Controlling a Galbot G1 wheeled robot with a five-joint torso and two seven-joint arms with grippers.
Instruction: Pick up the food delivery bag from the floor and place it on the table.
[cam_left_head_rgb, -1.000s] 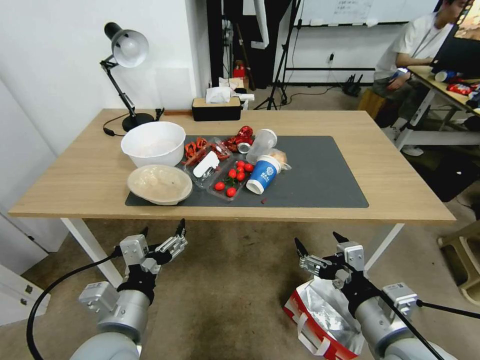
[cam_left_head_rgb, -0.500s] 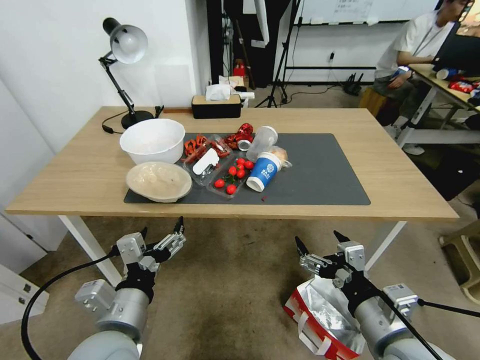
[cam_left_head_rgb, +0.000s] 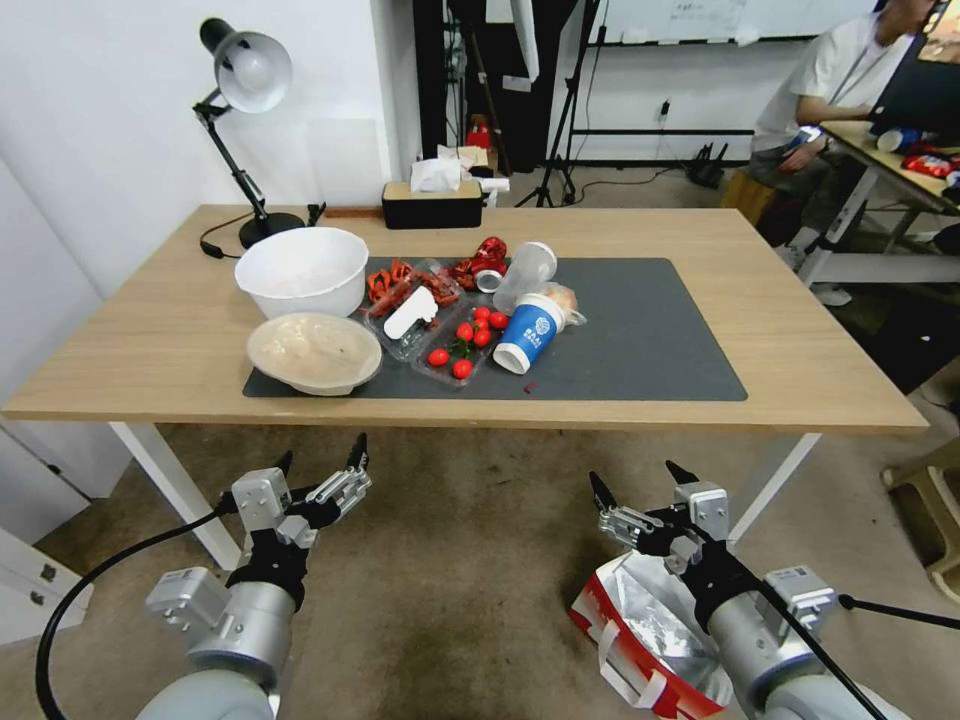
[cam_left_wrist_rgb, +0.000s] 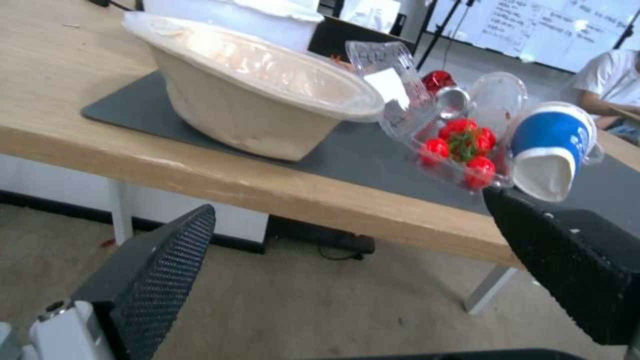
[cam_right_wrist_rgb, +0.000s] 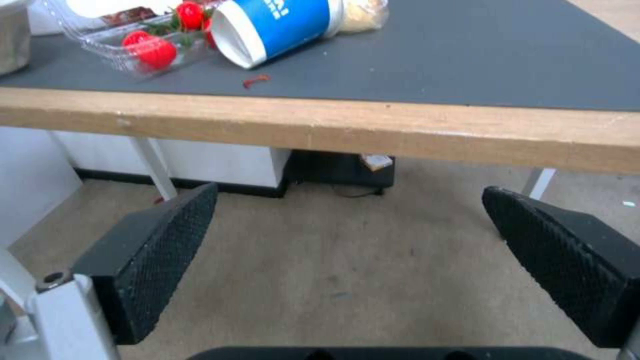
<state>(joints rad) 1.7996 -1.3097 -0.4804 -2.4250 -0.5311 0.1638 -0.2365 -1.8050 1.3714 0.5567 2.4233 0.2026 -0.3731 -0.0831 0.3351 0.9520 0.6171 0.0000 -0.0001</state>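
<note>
The food delivery bag (cam_left_head_rgb: 640, 640) lies on the floor (cam_left_head_rgb: 460, 600) directly beneath the right gripper (cam_left_head_rgb: 637, 485), whose fingers spread wide and empty, while the equally open left gripper (cam_left_head_rgb: 322, 463) hovers well apart.

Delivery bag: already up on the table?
No, the food delivery bag sits on the floor under the right gripper, below the table.

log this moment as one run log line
bag: food delivery bag on floor, ungrasped | left tool: open, held below table edge | right tool: open, above bag
</note>
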